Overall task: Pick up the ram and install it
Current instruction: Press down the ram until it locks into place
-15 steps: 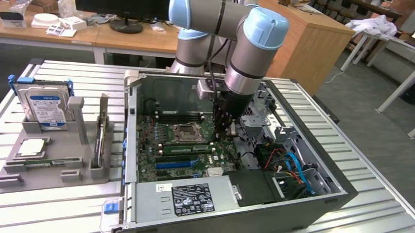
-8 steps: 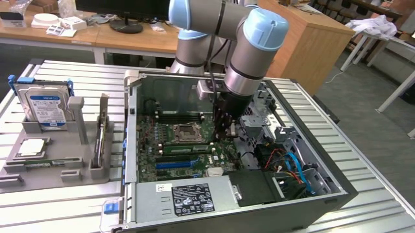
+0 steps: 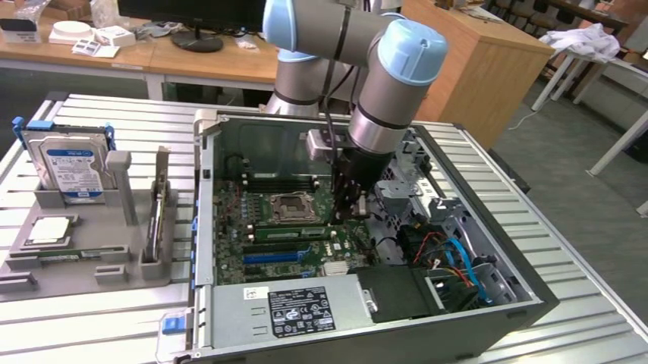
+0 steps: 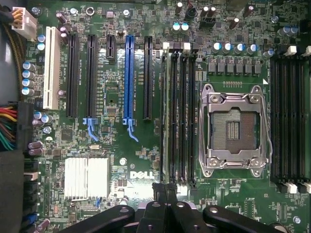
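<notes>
The ram [image 4: 167,111] stands on edge in the memory slot nearest the long black and blue slots, beside the CPU socket [image 4: 235,128]. In the exterior view the ram [image 3: 288,232] is a thin green strip on the motherboard inside the open computer case [image 3: 208,227]. My gripper [image 4: 165,188] hovers over one end of that slot. Its black fingers [image 4: 154,206] are pressed together with nothing between them. In the exterior view the gripper [image 3: 350,206] reaches down into the case, just to the exterior view's right of the socket.
A grey parts tray [image 3: 91,265] at the exterior view's left holds a blue-labelled hard drive [image 3: 71,163]. The power supply [image 3: 294,307] fills the case's near end. Coloured cables [image 3: 456,262] bunch at the exterior view's right. A silver heat sink [image 4: 86,177] sits near the fingers.
</notes>
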Robot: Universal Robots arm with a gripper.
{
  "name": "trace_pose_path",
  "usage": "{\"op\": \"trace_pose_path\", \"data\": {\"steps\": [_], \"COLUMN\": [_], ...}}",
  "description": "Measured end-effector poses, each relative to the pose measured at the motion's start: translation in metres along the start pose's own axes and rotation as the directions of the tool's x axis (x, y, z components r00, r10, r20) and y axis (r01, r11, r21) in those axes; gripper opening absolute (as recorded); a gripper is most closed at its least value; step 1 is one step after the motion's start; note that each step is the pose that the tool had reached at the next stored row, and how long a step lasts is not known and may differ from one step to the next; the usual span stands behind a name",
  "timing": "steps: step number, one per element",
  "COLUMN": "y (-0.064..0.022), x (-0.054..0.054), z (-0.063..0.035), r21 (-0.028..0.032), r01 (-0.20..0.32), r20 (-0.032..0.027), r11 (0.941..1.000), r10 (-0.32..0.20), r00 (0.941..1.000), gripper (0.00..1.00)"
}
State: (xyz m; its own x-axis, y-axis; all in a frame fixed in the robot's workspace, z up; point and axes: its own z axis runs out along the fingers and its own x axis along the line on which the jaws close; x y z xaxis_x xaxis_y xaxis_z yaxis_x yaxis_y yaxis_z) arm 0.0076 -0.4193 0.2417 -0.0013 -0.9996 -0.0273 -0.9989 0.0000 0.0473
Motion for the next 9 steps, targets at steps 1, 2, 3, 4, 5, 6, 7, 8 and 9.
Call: {"op": "trace_pose_path", "data": {"steps": [1, 2, 3, 4, 5, 6, 7, 8, 9], "y": [0.0000, 0.0000, 0.0000, 0.0000, 0.0000, 0.0000, 0.0000, -0.0001, -0.0001], "x": [0.0000, 0.0000, 0.0000, 0.0000, 0.0000, -0.0009, -0.0019, -0.0026, -0.0027], "z": [0.0001, 0.0001, 0.0002, 0.0003, 0.0003, 0.0006, 0.0006, 0.0006, 0.0007], "r21": [-0.0001, -0.0001, -0.0001, 0.0000, 0.0000, 0.0001, 0.0001, 0.0000, 0.0000], "r01": [0.000, 0.000, 0.000, 0.000, 0.000, 0.000, 0.000, 0.000, 0.000], "r20": [-0.0002, -0.0002, -0.0002, 0.0000, 0.0001, 0.0004, 0.0003, 0.0000, 0.0001], "r11": [1.0000, 1.0000, 1.0000, 1.0000, 1.0000, 1.0000, 1.0000, 1.0000, 1.0000], "r10": [0.000, 0.000, 0.000, 0.000, 0.000, 0.000, 0.000, 0.000, 0.000], "r00": [1.0000, 1.0000, 1.0000, 1.0000, 1.0000, 1.0000, 1.0000, 1.0000, 1.0000], "gripper": [0.11, 0.11, 0.11, 0.11, 0.11, 0.11, 0.11, 0.11, 0.11]}}
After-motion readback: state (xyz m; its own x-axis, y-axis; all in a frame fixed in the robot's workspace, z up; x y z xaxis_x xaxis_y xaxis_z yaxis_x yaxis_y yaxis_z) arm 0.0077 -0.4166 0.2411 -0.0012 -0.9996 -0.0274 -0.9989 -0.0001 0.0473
